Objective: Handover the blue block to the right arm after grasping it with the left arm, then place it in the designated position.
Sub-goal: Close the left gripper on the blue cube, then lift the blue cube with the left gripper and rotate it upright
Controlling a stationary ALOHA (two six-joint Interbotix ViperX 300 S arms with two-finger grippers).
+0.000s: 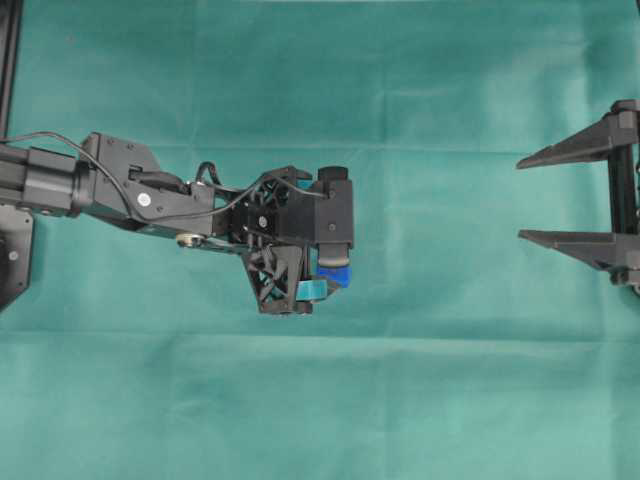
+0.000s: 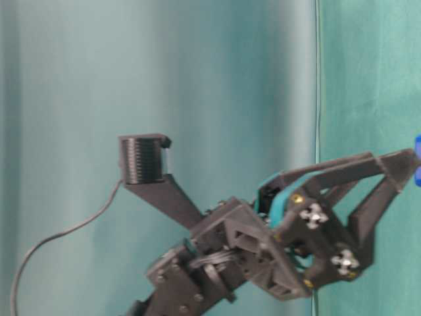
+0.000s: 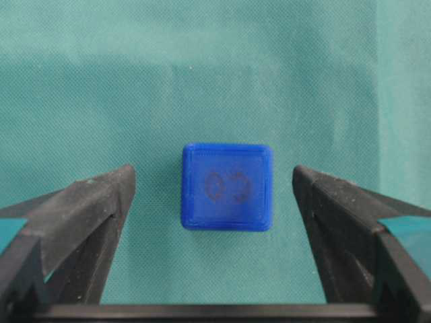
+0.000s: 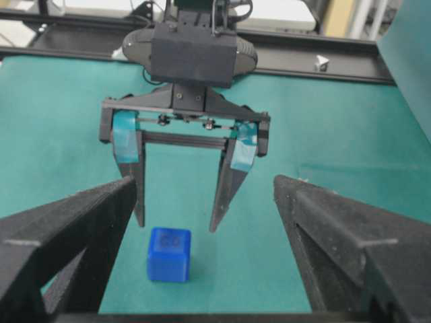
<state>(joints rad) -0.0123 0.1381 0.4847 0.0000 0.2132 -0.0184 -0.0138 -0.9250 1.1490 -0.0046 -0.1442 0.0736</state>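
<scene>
The blue block rests on the green cloth, a faint dark mark on its top face. My left gripper points down over it, open, with its teal-taped fingers on either side of the block and a gap on each side. From overhead the block peeks out beside the left gripper. In the right wrist view the block sits just in front of the left gripper's tips. My right gripper waits at the right edge, open and empty, facing the left arm. The designated position is not visible.
Green cloth covers the whole table. A black frame rail runs along the far side behind the left arm. The left arm's cable loops over its forearm. A green curtain hangs as backdrop.
</scene>
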